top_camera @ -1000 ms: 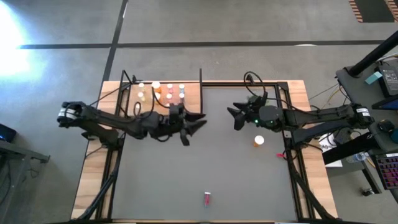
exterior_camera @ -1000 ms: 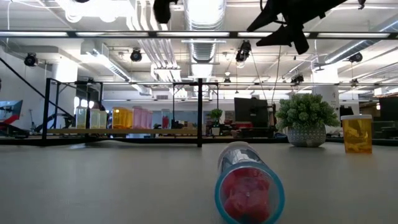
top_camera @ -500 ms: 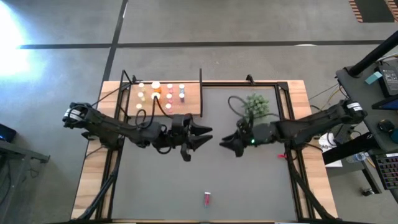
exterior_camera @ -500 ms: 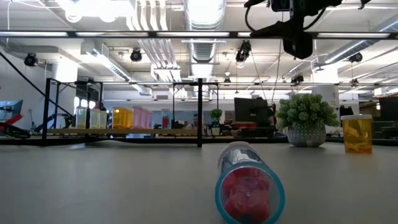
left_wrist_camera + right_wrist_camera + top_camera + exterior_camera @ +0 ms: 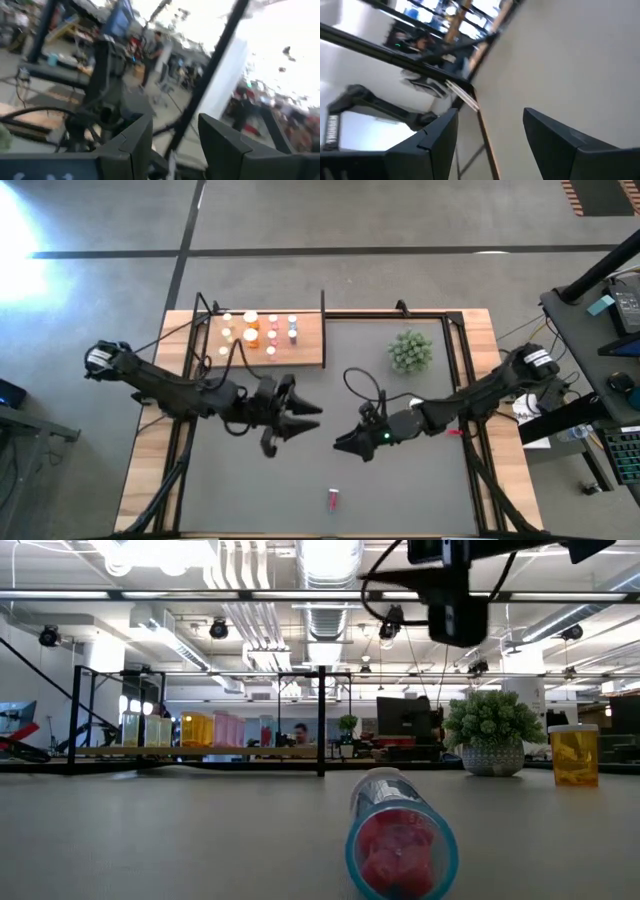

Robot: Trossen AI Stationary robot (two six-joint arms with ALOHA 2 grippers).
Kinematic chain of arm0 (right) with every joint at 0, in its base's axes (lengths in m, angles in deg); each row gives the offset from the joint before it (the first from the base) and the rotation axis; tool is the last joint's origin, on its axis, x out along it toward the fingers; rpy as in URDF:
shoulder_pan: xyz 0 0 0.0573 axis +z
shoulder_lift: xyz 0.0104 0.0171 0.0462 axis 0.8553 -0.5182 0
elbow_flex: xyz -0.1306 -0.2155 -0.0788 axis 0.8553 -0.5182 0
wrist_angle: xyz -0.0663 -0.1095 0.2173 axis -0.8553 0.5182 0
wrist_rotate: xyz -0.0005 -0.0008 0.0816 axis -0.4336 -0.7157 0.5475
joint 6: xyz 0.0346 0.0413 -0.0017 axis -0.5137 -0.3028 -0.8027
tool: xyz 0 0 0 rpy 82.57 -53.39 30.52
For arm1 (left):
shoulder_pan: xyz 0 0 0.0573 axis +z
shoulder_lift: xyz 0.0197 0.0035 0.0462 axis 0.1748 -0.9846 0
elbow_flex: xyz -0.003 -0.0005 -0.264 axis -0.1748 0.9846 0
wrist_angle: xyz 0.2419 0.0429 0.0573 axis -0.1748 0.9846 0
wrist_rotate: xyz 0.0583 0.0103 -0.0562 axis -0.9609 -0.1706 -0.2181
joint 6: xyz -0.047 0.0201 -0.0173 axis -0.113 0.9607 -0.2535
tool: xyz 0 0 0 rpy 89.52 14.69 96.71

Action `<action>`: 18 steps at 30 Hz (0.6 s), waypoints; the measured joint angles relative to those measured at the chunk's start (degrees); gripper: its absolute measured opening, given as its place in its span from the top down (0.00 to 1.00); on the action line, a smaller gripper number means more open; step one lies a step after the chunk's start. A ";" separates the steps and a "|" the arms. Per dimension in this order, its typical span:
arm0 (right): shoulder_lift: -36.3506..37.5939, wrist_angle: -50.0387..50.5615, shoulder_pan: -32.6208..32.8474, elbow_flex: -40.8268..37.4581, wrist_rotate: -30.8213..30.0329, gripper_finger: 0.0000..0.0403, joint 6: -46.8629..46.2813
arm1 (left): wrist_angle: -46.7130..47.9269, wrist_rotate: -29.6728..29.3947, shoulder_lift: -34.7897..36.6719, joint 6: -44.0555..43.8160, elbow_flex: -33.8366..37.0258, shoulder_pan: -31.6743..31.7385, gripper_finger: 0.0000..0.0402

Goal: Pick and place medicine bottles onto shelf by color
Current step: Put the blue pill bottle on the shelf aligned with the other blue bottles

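2 dark jointed arms, white wrist bands, looping black cables

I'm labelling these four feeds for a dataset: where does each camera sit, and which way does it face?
High view: overhead, looking straight down; both arms, the shelf, the plant.
Low view: table height, looking level across; a lying red bottle near, an arm overhead.
Left wrist view: on the left arm, facing the room; left tool open.
Right wrist view: on the right arm, facing the mat; right tool open.
High and low views share the red bottle, shelf and plant.
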 joint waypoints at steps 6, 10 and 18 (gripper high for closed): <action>-5.60 18.16 3.36 7.61 -1.54 0.47 -13.56 | 11.96 0.10 5.58 -0.02 0.02 -3.14 0.65; -11.18 39.52 5.00 17.52 -1.50 0.47 -22.43 | 16.99 0.07 8.53 -0.04 0.02 -4.04 0.65; -24.97 61.55 7.38 40.15 -1.25 0.47 -26.66 | 22.04 -0.04 11.29 -0.04 0.79 -4.31 0.65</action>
